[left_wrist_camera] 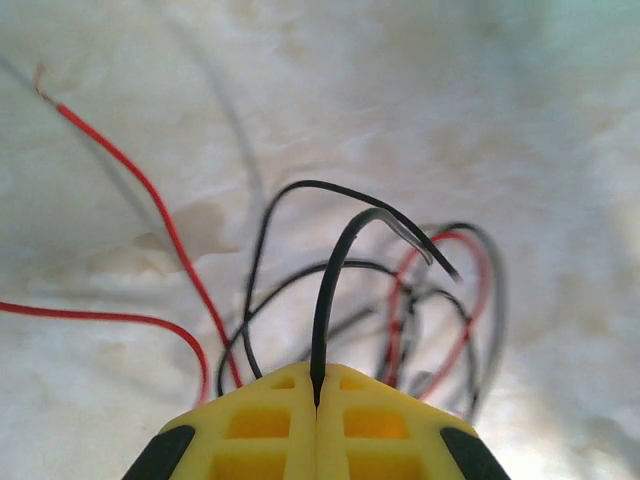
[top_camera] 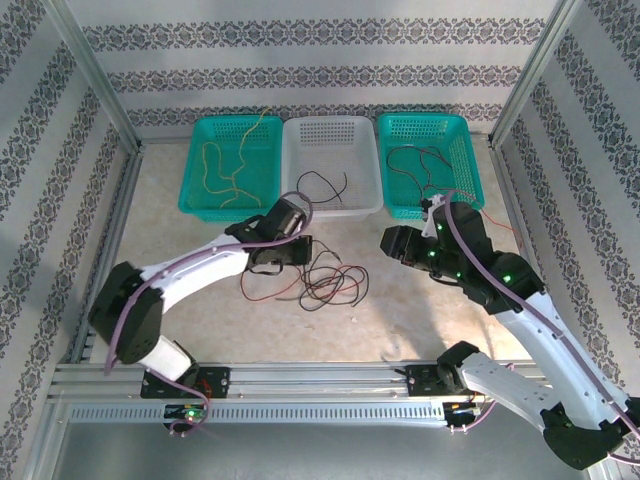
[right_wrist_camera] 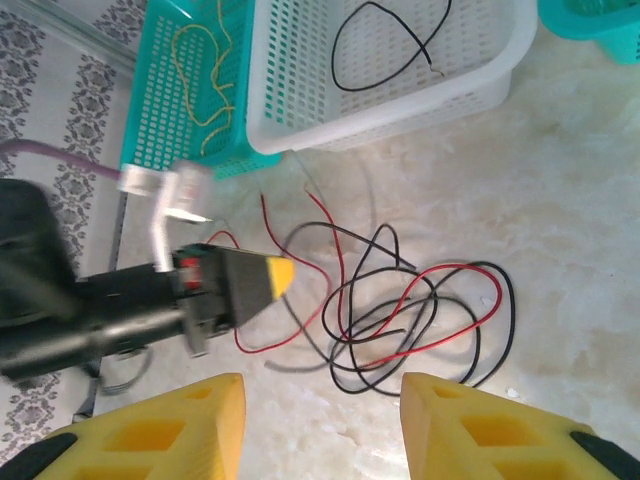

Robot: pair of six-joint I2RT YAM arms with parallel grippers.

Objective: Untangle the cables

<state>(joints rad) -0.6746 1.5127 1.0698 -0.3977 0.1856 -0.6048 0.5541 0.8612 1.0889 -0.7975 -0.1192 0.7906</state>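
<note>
Jaws of the left gripper clamp tight on a black cable; right gripper hangs part-open and empty, red-and-black tangle at its twelve o'clock.

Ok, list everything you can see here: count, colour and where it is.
left basket: one, teal, far left
white basket: one, white, far middle
right basket: one, teal, far right
yellow cable: one, yellow, in left basket
black cable: one, black, in white basket
dark cables: count unclear, red and black, in right basket
tangle: several cables, red and black, on table in front of white basket
table: one, pale marbled, under everything
left gripper: one, yellow fingers, shut on a black strand of the tangle
right gripper: one, yellow fingers, open, above table right of tangle
</note>
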